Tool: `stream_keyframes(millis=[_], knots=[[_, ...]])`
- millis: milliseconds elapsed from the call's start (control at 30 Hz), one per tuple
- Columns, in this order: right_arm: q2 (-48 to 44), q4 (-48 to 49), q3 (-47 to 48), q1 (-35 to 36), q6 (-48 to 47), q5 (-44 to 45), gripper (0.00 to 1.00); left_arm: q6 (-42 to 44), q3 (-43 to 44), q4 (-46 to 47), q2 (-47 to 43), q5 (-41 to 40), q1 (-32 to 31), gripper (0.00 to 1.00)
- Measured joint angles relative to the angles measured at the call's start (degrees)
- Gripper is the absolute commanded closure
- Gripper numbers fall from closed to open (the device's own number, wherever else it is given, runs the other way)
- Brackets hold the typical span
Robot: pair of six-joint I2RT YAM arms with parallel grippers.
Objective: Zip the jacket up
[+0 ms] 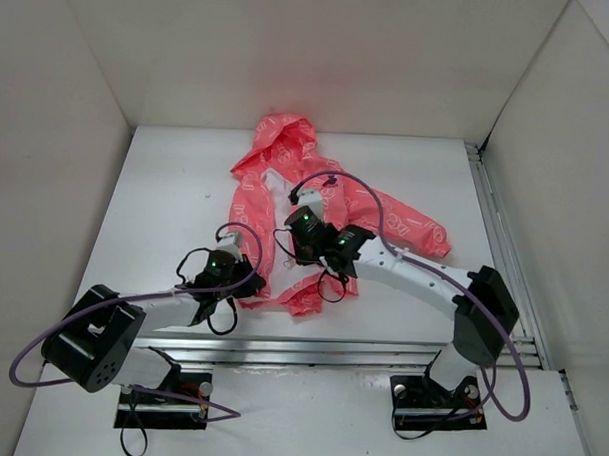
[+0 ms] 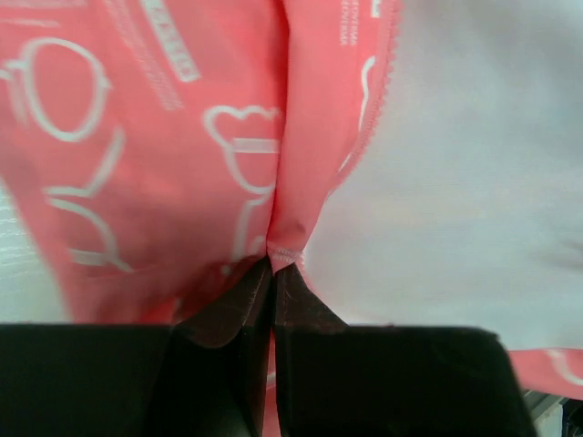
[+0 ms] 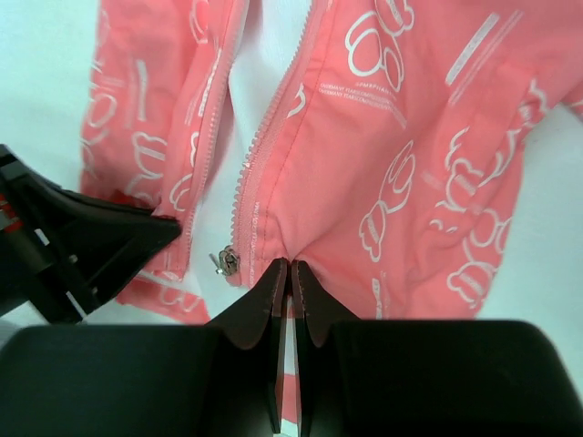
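The coral-pink jacket (image 1: 316, 193) lies unzipped on the white table, hood (image 1: 285, 137) at the far side. My left gripper (image 1: 248, 284) is shut on a fold of the jacket's left front edge (image 2: 273, 228); white lining (image 2: 455, 182) shows beside it. My right gripper (image 1: 313, 273) is shut on the bottom hem of the other front panel (image 3: 364, 182). Its fingertips (image 3: 278, 278) pinch pink fabric just right of the metal zip slider (image 3: 225, 261). The two rows of zipper teeth (image 3: 264, 155) stand apart. The left gripper's dark body (image 3: 82, 246) shows at the left of the right wrist view.
White walls enclose the table on three sides. A metal rail (image 1: 330, 349) runs along the near edge and another (image 1: 497, 225) along the right side. Purple cables (image 1: 366, 190) loop over the jacket from both arms.
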Motion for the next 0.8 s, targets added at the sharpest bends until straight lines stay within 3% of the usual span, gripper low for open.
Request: stream_keyframes(millis=[267, 800], knots=[[-6.67, -3.23, -1.88, -1.38, -8.31, -5.53, 1.0, -0.09, 0.0, 0.42, 1.05, 0.46, -0.02, 1.0], [-9.16, -6.25, -4.81, -1.11, -12.83, -2.69, 1.0, -0.52, 2.34, -1.73, 2.58, -1.03, -0.22, 1.0]])
